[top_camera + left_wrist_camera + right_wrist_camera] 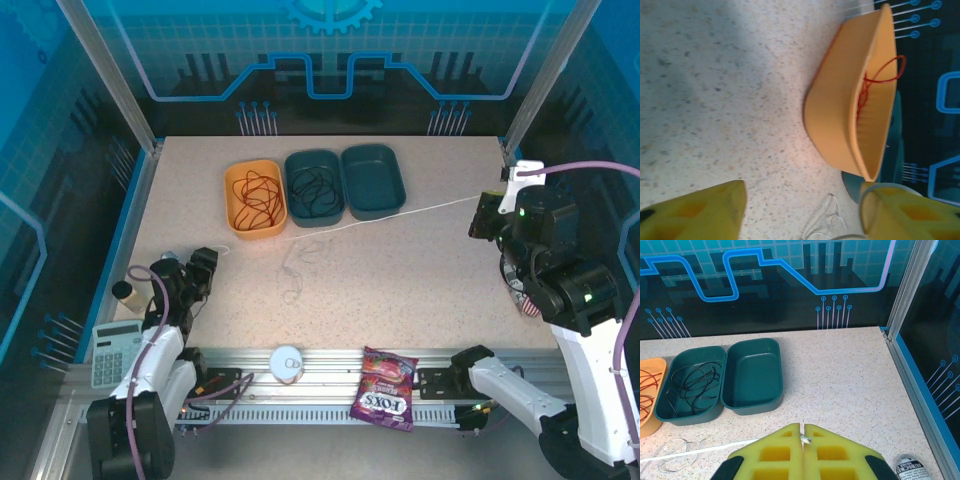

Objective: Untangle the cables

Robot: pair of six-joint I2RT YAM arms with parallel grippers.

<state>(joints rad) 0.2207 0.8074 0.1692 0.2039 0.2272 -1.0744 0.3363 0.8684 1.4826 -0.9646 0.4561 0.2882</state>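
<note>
Room lay open across the table (pixel 420 270) at its middle and right. Near the far edge, the red cable (pixel 258 195) sat in the orange tray (pixel 229 200) and the black cable (pixel 315 192) in the green tray (pixel 314 154). The right gripper (pixel 804 427), pinched closed, held the stretched white cable (pixel 400 213) by its end. The left gripper (pixel 205 262) stood partly open near the left edge, with a loop of the white cable around one finger.

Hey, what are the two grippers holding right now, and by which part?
The right gripper, shut, pinches the white cable at its very end. The left gripper is open, with a loop of the white cable around one finger.
</note>
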